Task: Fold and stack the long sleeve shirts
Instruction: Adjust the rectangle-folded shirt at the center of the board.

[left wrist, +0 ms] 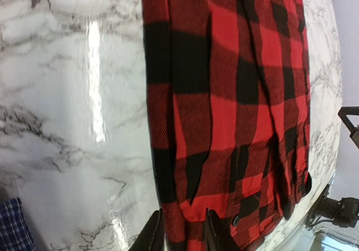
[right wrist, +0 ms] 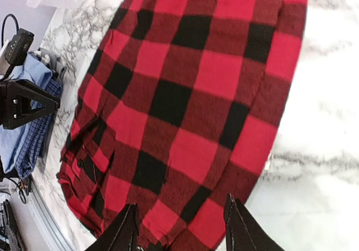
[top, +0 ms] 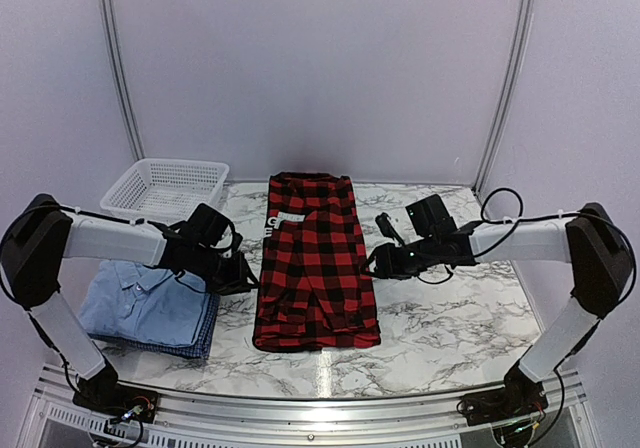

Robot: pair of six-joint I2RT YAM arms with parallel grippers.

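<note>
Both arms reach inward; left gripper (left wrist: 185, 235) slightly parted, right gripper (right wrist: 180, 228) wider.

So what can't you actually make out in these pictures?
- Lettering on the plaid shirt: top view, folded under, only a white scrap and a couple of letters show.
- Blue checked shirt: top view, covered by the light blue shirt; just an edge.
- Left gripper: left wrist view, cloth fills the gap; grip or not unclear.

overhead rear view, two close wrist views from opposite sides, plaid shirt (top: 316, 268) in all
</note>
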